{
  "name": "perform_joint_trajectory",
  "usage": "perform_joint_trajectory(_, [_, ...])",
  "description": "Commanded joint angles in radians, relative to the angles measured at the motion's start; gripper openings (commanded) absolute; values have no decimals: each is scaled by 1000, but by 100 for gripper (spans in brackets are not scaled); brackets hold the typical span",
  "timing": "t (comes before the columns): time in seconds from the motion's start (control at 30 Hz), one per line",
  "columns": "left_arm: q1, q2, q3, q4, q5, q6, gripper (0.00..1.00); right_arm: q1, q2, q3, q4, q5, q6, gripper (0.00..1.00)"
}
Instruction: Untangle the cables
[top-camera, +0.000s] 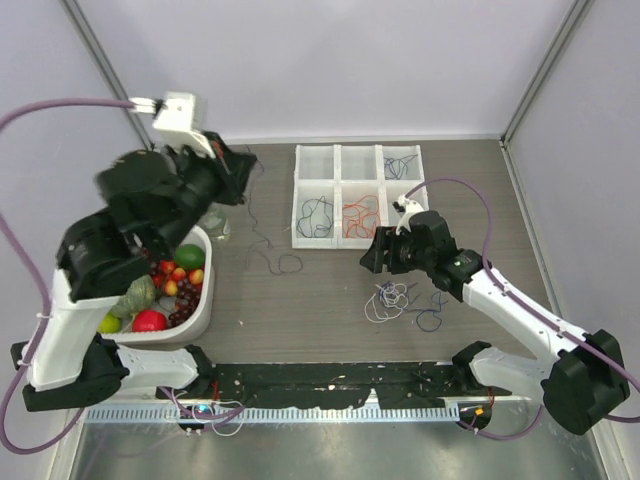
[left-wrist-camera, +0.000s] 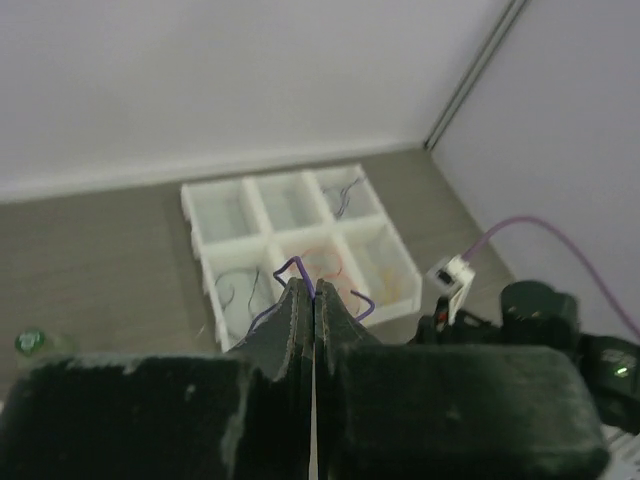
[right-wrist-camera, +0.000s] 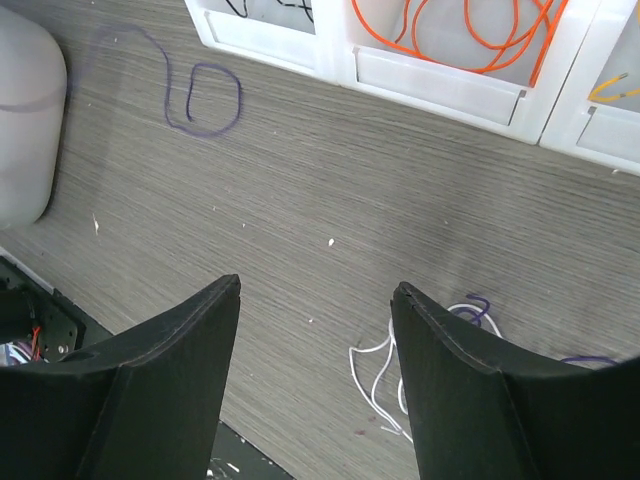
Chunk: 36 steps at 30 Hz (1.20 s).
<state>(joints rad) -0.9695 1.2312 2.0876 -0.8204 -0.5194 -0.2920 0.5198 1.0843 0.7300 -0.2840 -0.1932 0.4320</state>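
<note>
My left gripper (top-camera: 243, 175) is raised over the table's left and shut on a purple cable (left-wrist-camera: 296, 266). The cable hangs down (top-camera: 262, 240) to a loop lying on the table (right-wrist-camera: 205, 98). In the left wrist view the gripper (left-wrist-camera: 313, 288) has its jaws pressed together with the wire bent over the tips. My right gripper (top-camera: 372, 262) is open and empty, low over the table, just left of a small tangle of white and purple cables (top-camera: 392, 298). In the right wrist view that gripper (right-wrist-camera: 316, 290) has the white strand (right-wrist-camera: 375, 370) beside its right finger.
A white six-compartment tray (top-camera: 338, 190) stands at the back. It holds a black cable (top-camera: 317, 215), an orange cable (right-wrist-camera: 450, 40), a yellow one (right-wrist-camera: 615, 90) and a dark one (top-camera: 400, 165). A white bowl (top-camera: 200, 310) of fruit sits at the left.
</note>
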Motion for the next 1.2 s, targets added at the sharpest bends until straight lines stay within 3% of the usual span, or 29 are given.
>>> perform_joint_trajectory(0.0, [-3,-28,-231,-186,-70,-217,0,23,3,45,55,-20,19,67])
perform_joint_trajectory(0.13, [21,-65,-536,-142,22,-360,0,52,26,49,55,-22,22,67])
perform_joint_trajectory(0.33, [271,-53,-866,33,313,-455,0,137,109,74,95,-41,42,67])
perform_joint_trajectory(0.57, [443,80,-923,96,458,-489,0,278,285,146,253,-65,56,71])
perform_joint_trajectory(0.77, [500,183,-948,84,432,-452,1,367,494,294,244,-43,-16,72])
perform_joint_trajectory(0.83, [512,217,-936,57,417,-437,12,371,526,321,232,-17,-36,72])
perform_joint_trajectory(0.97, [515,228,-907,7,449,-418,49,370,555,324,255,-17,-42,71])
perform_joint_trajectory(1.03, [517,193,-903,-22,464,-424,57,371,586,339,256,-34,-17,71])
perform_joint_trajectory(1.07, [517,165,-911,-35,463,-430,66,376,598,345,267,-38,-3,71])
perform_joint_trajectory(1.17, [517,52,-940,-77,403,-435,82,388,652,368,276,-8,106,69])
